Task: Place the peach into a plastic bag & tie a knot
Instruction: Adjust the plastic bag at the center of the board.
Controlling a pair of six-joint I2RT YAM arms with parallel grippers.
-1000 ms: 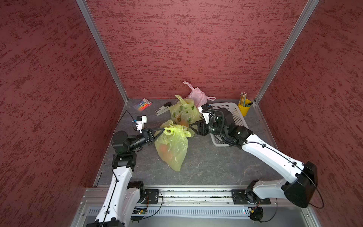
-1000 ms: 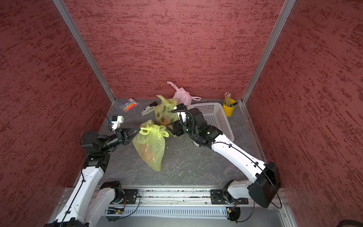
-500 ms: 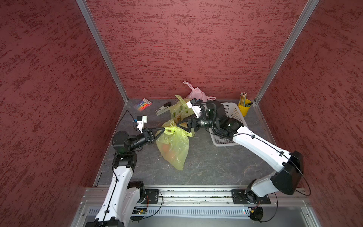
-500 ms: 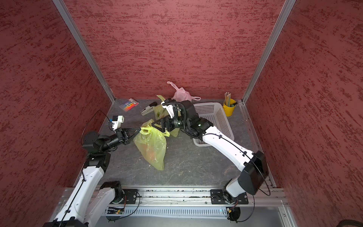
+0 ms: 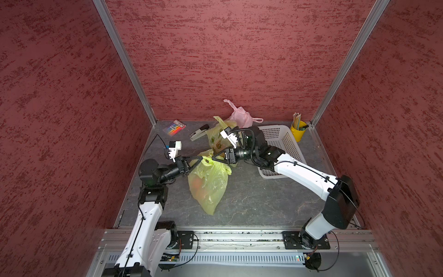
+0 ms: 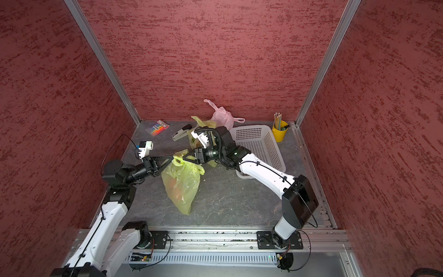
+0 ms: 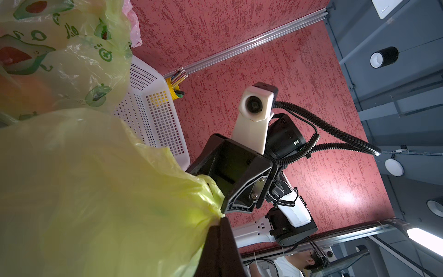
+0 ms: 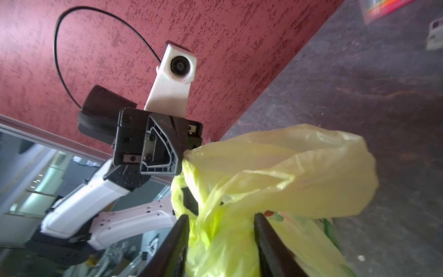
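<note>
A yellow plastic bag (image 5: pixel 208 182) (image 6: pixel 182 182) hangs in the middle of the floor, with the orange peach (image 5: pixel 199 185) (image 6: pixel 173 187) showing through it. My left gripper (image 5: pixel 202 158) (image 7: pixel 221 219) is shut on the bag's gathered top at its left side. My right gripper (image 5: pixel 214 158) (image 8: pixel 220 220) faces it from the right. Its fingers stand apart, and a bunched handle of the bag (image 8: pixel 275 172) lies between them. The two grippers' tips nearly meet above the bag.
Behind the right arm lies a printed yellow-green bag (image 5: pixel 217 136), and a tied pink bag (image 5: pixel 239 115) sits at the back wall. A white basket (image 5: pixel 285 141) and a yellow pencil cup (image 5: pixel 298 127) stand at the back right. A stapler (image 5: pixel 199 134) and a coloured card pack (image 5: pixel 174 126) lie at the back left.
My right gripper has moved left from beside the basket to the bag's top, and its jaws have narrowed round the handle. The left gripper has kept its hold and place.
</note>
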